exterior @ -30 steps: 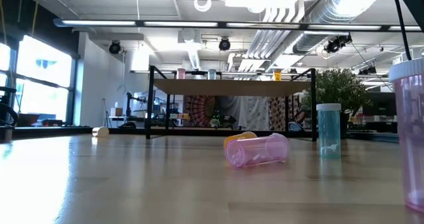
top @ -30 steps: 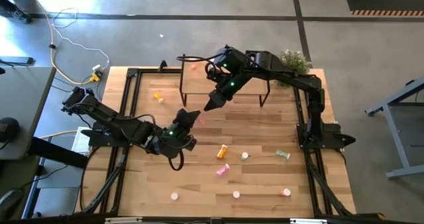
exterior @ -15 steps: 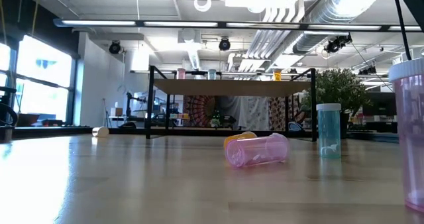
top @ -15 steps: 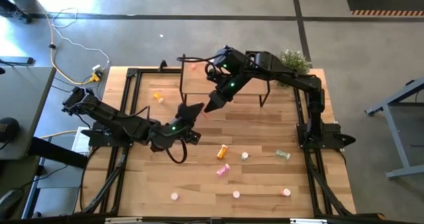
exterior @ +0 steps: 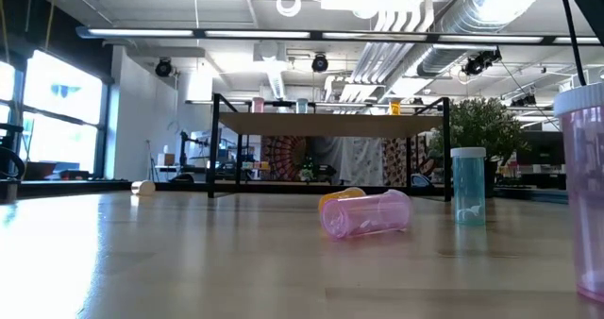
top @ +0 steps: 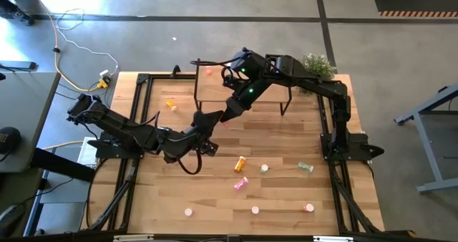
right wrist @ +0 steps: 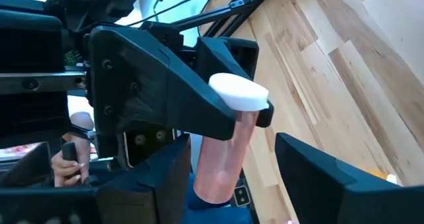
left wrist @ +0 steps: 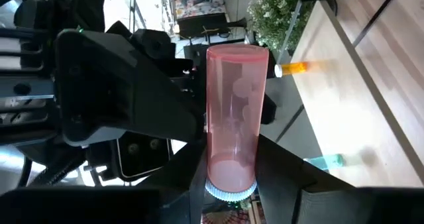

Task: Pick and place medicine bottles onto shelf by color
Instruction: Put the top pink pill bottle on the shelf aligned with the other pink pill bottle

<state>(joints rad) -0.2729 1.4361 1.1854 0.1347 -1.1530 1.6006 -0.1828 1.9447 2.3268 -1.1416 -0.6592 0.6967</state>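
Note:
A pink bottle (left wrist: 237, 111) with a white cap is held in the air between my two grippers, in front of the shelf (top: 211, 92). My left gripper (left wrist: 230, 181) (top: 211, 120) is shut on it. My right gripper (right wrist: 232, 144) (top: 229, 114) is open, and its fingers stand on either side of the bottle's base (right wrist: 215, 181) with a gap showing. The light-wood shelf on black legs (exterior: 330, 124) carries three small bottles on top. Other bottles lie or stand on the table: orange (top: 241, 162), pink (top: 240, 184), green (top: 305, 167). My left gripper pinches the pink bottle between its two fingers (left wrist: 281, 177) at the cap end (left wrist: 230, 192). It comes slanting from the table's near left. The bottle is lifted clear and sticks out ahead of the fingers, base toward my right gripper.
An orange bottle (top: 172, 104) lies left of the shelf. A potted plant (top: 315, 64) stands at the far right corner. Near the front edge are small bottles (top: 308, 207) (top: 255, 210) (top: 189, 212). The low view shows a lying pink bottle (exterior: 366, 213) and an upright teal one (exterior: 468, 187).
My left gripper has carried the pink bottle toward the far right, up to my right gripper in front of the shelf. My right gripper has kept still. The bottles on the table have not moved.

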